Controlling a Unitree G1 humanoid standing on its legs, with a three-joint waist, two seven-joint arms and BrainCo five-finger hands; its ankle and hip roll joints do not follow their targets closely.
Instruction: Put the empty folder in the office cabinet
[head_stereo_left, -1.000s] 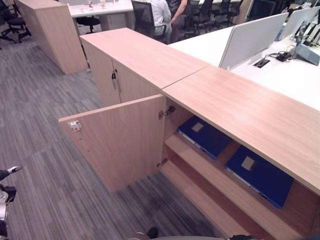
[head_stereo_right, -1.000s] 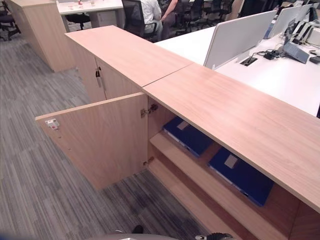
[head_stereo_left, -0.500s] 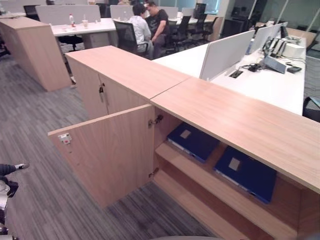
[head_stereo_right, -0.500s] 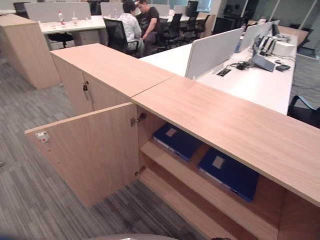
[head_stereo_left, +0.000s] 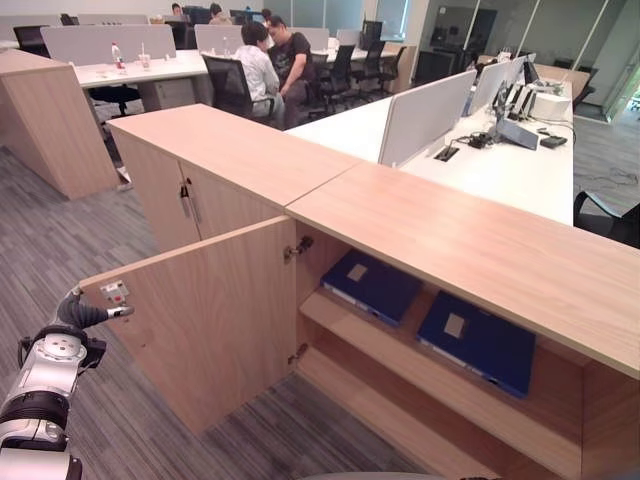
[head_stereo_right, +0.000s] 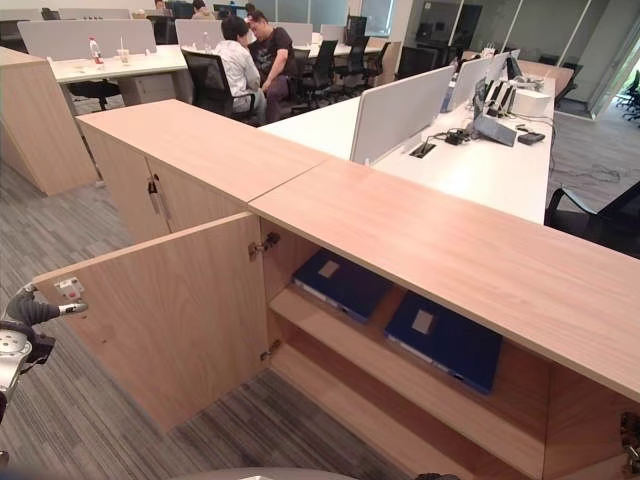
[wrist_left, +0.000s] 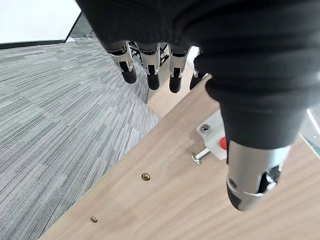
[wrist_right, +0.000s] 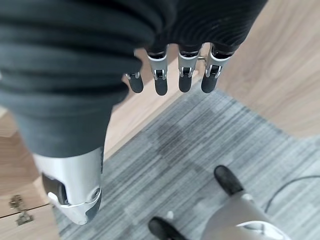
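Note:
Two blue folders lie flat on the upper shelf of the open wooden cabinet (head_stereo_left: 470, 235), one at the left (head_stereo_left: 372, 285) and one at the right (head_stereo_left: 478, 340). The cabinet door (head_stereo_left: 210, 320) stands swung out towards me. My left hand (head_stereo_left: 80, 314) is at the door's free edge, level with the white latch (head_stereo_left: 114, 293). In its wrist view the fingers (wrist_left: 152, 75) hang straight and the thumb (wrist_left: 250, 175) lies over the door's inner face (wrist_left: 165, 200), holding nothing. My right hand (wrist_right: 100, 40) hangs over the carpet by the cabinet's base, fingers (wrist_right: 182, 75) straight, nothing in it.
A closed cabinet (head_stereo_left: 200, 160) with a key in its door (head_stereo_left: 186, 195) adjoins at the left. Behind run white desks with partitions (head_stereo_left: 425, 115); people sit at a far desk (head_stereo_left: 270, 60). A lower shelf (head_stereo_left: 400, 400) sits beneath the folders. Grey carpet (head_stereo_left: 60, 230) spreads left.
The camera has lifted, so the whole scene sits lower in view. My left hand has moved from the left to the door's free edge beside the latch.

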